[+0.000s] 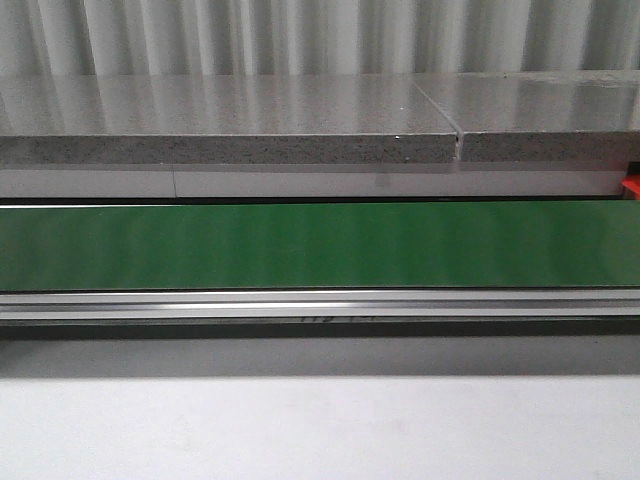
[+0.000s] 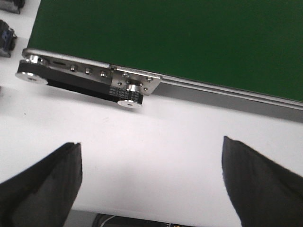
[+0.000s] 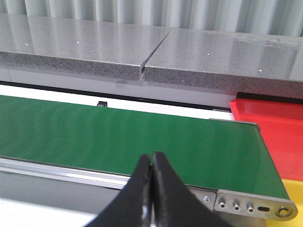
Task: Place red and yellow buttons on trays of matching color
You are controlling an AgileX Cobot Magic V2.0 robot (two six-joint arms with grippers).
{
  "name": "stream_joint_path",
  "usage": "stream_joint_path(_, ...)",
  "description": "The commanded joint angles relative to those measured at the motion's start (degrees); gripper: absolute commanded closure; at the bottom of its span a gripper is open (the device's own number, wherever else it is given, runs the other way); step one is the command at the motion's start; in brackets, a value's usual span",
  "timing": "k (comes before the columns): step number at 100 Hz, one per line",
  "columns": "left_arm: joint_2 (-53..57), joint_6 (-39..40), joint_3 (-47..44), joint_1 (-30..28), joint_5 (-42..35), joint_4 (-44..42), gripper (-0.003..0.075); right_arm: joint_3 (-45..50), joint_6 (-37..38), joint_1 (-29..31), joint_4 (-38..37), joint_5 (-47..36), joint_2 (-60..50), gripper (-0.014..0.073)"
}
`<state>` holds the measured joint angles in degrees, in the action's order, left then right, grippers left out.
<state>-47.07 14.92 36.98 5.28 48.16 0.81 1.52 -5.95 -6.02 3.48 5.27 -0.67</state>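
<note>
**Belt bare, trays at the far end, one claw wide and one pinched**

From the front view I see the green conveyor belt (image 1: 320,245) running straight across, 9 o'clock to 3 o'clock, with its aluminium rail (image 1: 320,303) along the near edge and the white counter (image 1: 320,430) below it. Behind the belt sits a grey speckled stone slab (image 1: 230,148), split by a seam toward 2 o'clock. A sliver of the red tray (image 1: 631,187) shows at the 3 o'clock edge, just past the belt's far side.

Right wrist view: the right claw (image 3: 152,189) has its black fingers pressed together, nothing between them, hanging over the near rail. The red tray (image 3: 270,132) lies just beyond the belt's end roller (image 3: 255,205), and a corner of the yellow tray (image 3: 293,189) sits beside it, nearer the camera. I cannot find any red or yellow button in any view.

Left wrist view: the left claw (image 2: 151,184) is spread wide, both fingers well apart over bare white counter, holding nothing. The belt's other end bracket (image 2: 90,78), with its row of screws and a small pulley, is just ahead of it.
</note>
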Motion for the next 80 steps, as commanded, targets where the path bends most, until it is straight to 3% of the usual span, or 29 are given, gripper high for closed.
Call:
stream_joint_path(1,0.0,4.15,1.93,-1.24,-1.56,0.37,0.0101,-0.85,-0.06,0.0,-0.45,-4.18,-0.55,0.0662)
stream_joint_path(17,0.0,6.58,1.93,-6.62,-1.02,-2.72,0.0101,-0.85,-0.06,0.0,-0.45,-4.18,-0.55,0.0662)
stream_joint_path(32,0.0,7.75,1.93,-16.25,0.81,-6.39,0.0101,-0.85,-0.06,0.0,-0.45,-4.18,-0.55,0.0662)
stream_joint_path(46,-0.4,8.33,1.93,-24.19,-1.97,-6.87,0.0102,-0.85,-0.06,0.0,-0.45,-4.18,-0.55,0.0662)
stream_joint_path(80,-11.24,10.86,1.93,-25.82,-6.58,-10.72,0.0102,-0.85,-0.06,0.0,-0.45,-4.18,-0.55,0.0662)
